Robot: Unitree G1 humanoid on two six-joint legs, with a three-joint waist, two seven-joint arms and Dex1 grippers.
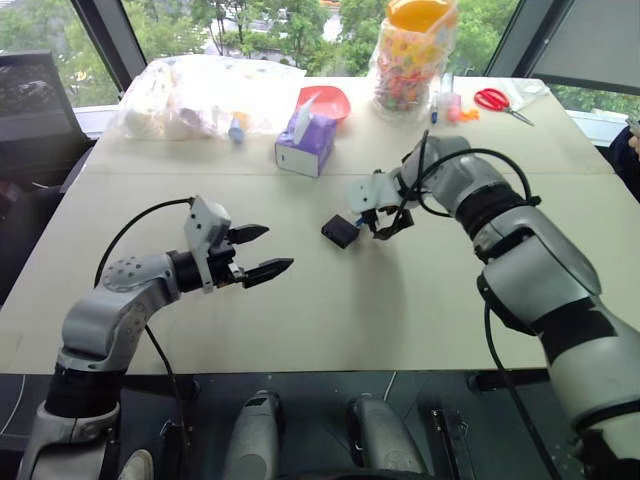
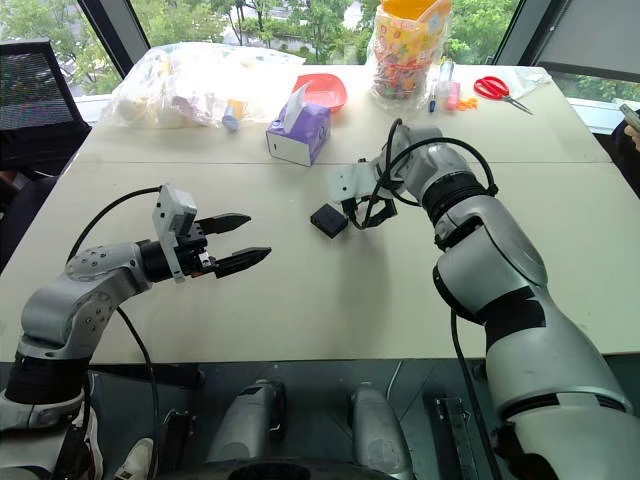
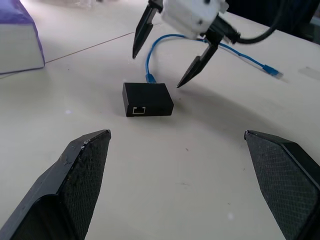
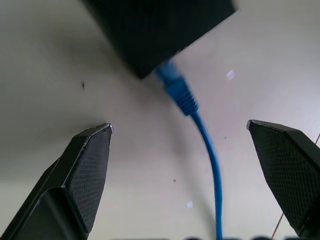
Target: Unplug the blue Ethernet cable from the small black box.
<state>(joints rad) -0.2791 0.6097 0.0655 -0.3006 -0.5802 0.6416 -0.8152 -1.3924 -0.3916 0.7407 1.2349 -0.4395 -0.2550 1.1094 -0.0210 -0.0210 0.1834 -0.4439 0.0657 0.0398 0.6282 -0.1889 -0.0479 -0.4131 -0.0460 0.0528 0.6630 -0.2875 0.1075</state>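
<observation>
Cable (image 4: 186,98) sits plugged into the box (image 3: 147,99), your right gripper (image 4: 180,131) spread wide above it. Lower onto the plug, pinch, pull straight out. Left gripper (image 1: 265,251), also spread, could brace the box.

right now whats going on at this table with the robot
A two-armed robot is working at unplugging a blue Ethernet cable from a small black box on the table. The cable is plugged into the box. The right end effector hangs just above the plug end, pointing down with its fingers open on either side of the cable, gripping nothing. The left end effector hovers open to the box's left, off the table. A purple tissue box sits farther back.
</observation>
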